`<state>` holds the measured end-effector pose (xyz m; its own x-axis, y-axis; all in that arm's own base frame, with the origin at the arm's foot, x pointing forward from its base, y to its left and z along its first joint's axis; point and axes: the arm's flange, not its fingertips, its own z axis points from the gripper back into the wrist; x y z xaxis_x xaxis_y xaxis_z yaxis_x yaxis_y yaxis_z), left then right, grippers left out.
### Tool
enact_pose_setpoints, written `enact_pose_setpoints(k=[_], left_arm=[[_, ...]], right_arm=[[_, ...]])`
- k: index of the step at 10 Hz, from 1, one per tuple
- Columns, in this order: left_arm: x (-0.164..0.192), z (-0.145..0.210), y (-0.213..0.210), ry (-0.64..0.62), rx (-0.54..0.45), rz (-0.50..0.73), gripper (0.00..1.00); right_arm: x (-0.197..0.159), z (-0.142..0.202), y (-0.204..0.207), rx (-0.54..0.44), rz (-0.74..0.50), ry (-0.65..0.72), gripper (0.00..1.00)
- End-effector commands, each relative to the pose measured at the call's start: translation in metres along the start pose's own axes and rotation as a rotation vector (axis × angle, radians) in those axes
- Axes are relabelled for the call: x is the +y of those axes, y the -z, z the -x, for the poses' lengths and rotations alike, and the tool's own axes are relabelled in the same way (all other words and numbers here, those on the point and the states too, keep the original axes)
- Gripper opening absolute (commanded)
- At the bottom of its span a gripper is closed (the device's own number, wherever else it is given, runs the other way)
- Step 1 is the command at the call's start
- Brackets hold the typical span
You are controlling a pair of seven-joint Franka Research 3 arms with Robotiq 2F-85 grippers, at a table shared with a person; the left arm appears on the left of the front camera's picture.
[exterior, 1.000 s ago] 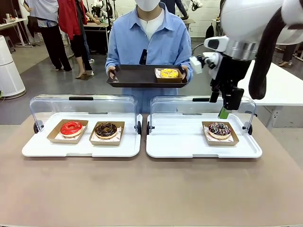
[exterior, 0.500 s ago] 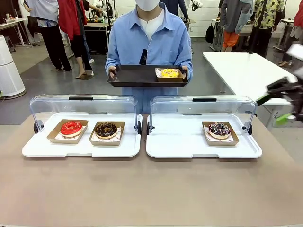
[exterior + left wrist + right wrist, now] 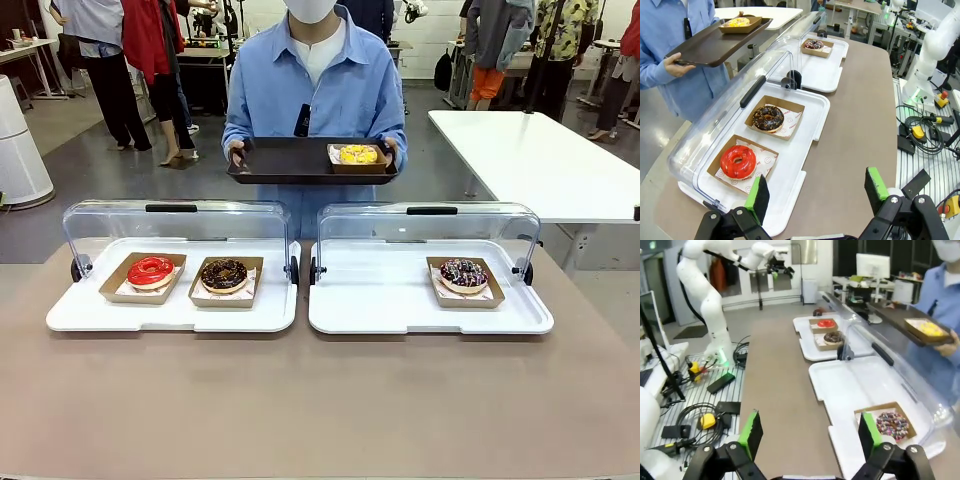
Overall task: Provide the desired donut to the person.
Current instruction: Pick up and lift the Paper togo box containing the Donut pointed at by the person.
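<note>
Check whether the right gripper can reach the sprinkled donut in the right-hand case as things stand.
Probably yes. The clear lid stands tipped back toward the person, so the sprinkled donut lies uncovered with nothing above it. The right gripper is open, raised and drawn back from the white tray.

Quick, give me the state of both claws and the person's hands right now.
Left claw: open, holding nothing.
Right claw: open, holding nothing.
Person's hands: both gripping the dark tray.
</note>
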<state>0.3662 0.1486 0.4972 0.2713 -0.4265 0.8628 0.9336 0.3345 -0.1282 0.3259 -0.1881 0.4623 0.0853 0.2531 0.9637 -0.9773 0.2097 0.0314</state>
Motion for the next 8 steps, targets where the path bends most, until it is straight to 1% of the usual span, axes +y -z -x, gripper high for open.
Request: enact_pose_setpoints(k=[1,4,5,6,7,8], left_arm=[[0.0,0.0,-0.001,0.015,-0.026,-0.002,1.0],[0.0,0.0,-0.001,0.015,-0.026,-0.002,1.0],[0.0,0.0,-0.001,0.015,-0.026,-0.002,1.0],[0.0,0.0,-0.001,0.015,-0.026,-0.002,1.0],[0.0,0.0,-0.001,0.015,-0.026,-0.002,1.0],[0.0,0.0,-0.001,0.015,-0.026,-0.002,1.0]], right_arm=[[-0.005,-0.001,0.002,0.03,-0.006,0.006,1.0],[-0.01,0.003,0.002,0.051,-0.004,0.061,1.0],[-0.014,0.003,0.003,0.066,0.026,0.09,1.0],[-0.023,0.0,0.017,0.087,0.082,0.16,1.0],[-0.009,0.006,0.004,0.047,0.0,0.046,1.0],[-0.009,0.006,0.004,0.047,0.0,0.046,1.0]])
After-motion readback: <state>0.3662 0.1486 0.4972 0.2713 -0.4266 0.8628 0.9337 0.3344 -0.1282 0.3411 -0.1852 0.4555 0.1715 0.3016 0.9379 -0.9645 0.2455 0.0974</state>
